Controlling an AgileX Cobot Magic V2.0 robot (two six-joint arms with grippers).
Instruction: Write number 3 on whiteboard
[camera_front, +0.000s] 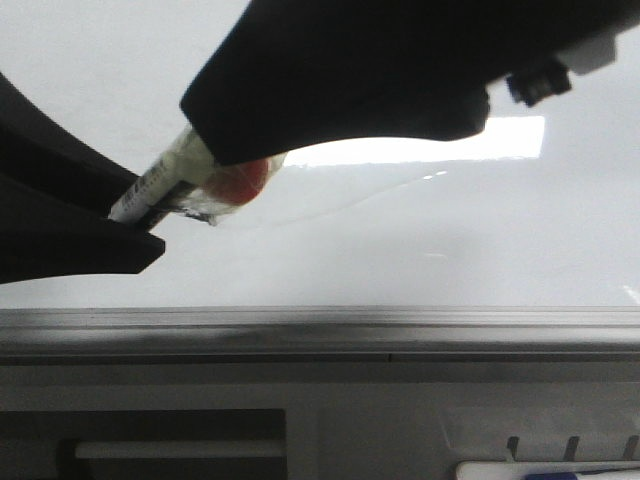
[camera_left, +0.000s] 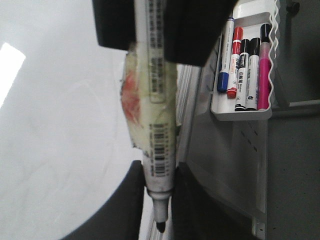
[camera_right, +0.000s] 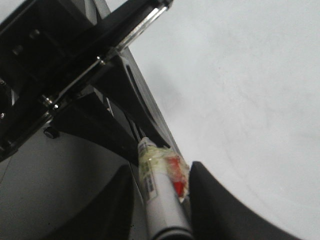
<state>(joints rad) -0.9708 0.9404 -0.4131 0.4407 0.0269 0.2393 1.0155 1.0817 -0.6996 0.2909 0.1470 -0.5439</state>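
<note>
Whiteboard (camera_front: 480, 250) stands upright in front of both arms, its grey frame (camera_front: 320, 325) along the bottom edge. My right arm reaches in low from the upper right, its end effector (camera_right: 162, 195) clamped on the taped marker (camera_front: 160, 185), which slants down to the left. My left end effector (camera_left: 160, 200) flanks the marker's tip end; I cannot tell whether it grips.
</note>
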